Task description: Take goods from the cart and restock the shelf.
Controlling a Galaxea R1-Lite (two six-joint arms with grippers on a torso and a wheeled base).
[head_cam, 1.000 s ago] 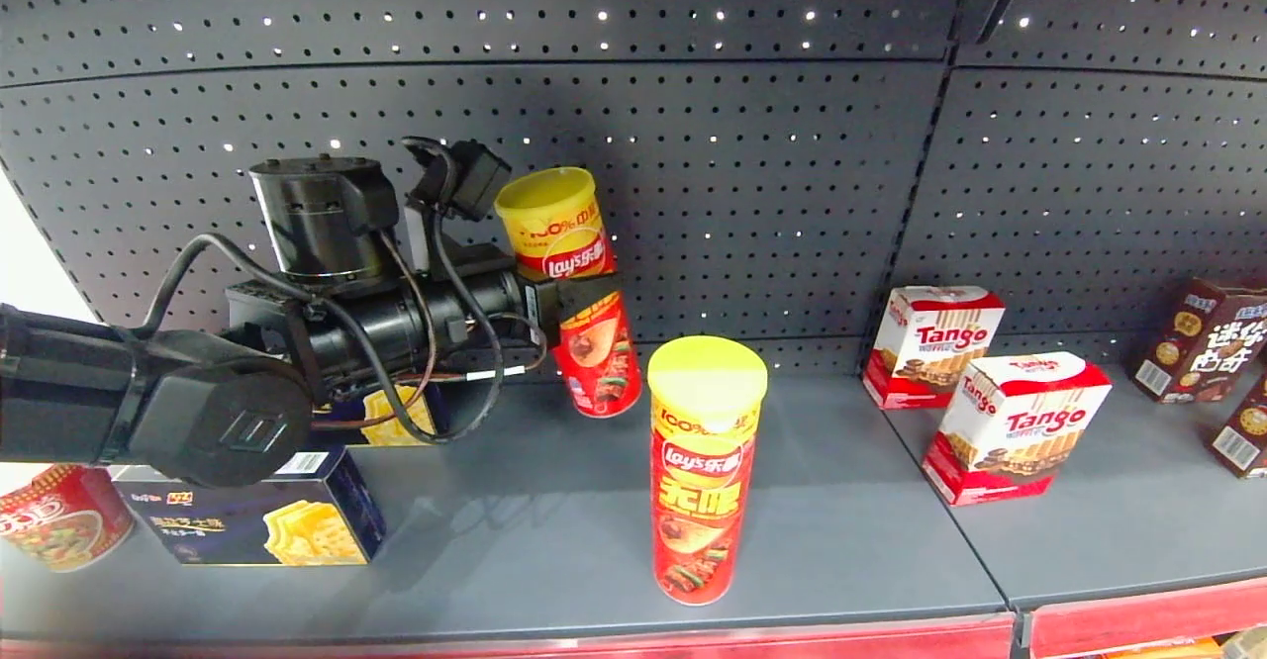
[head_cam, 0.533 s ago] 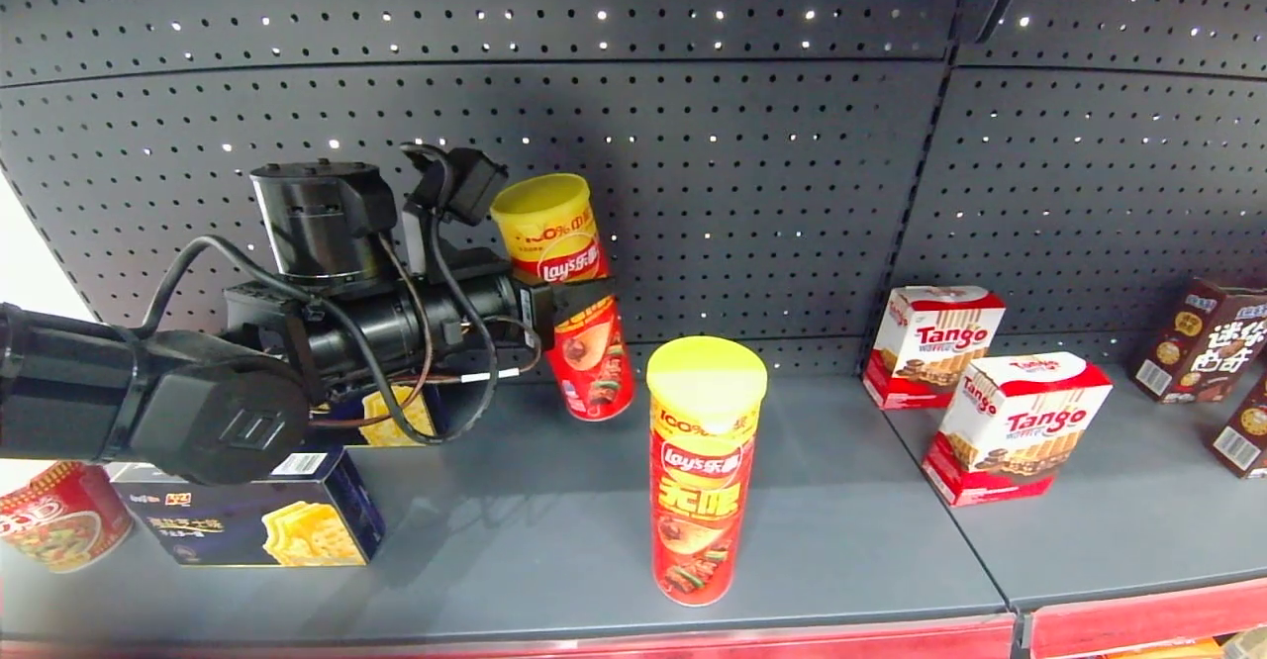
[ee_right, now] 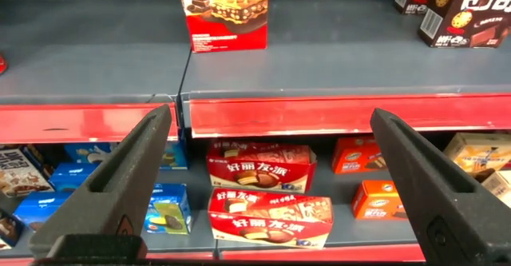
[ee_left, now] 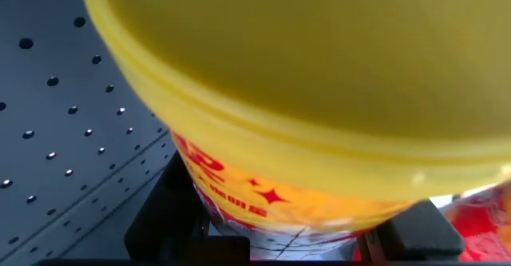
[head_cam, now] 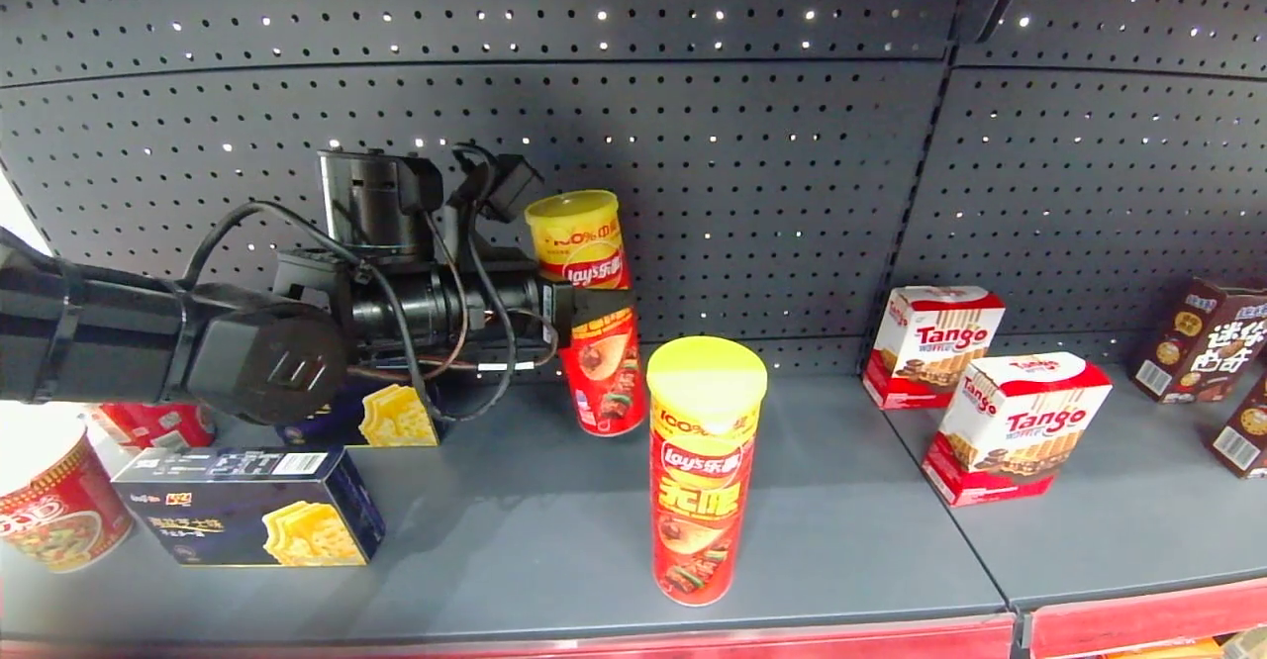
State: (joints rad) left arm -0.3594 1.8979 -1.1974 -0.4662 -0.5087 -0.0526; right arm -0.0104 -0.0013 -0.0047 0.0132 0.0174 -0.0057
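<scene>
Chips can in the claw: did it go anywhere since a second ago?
Yes. The left claw carried the chips can toward the robot's right and lower, closer to the shelf, just behind the standing can. It is still clamped, not let go. The standing can and the wafer boxes stayed put.

Red chip can, yellow lid, near upright, slight tilt, centre-left of frame, held mid-body by left gripper, at shelf rear; contact unclear.
</scene>
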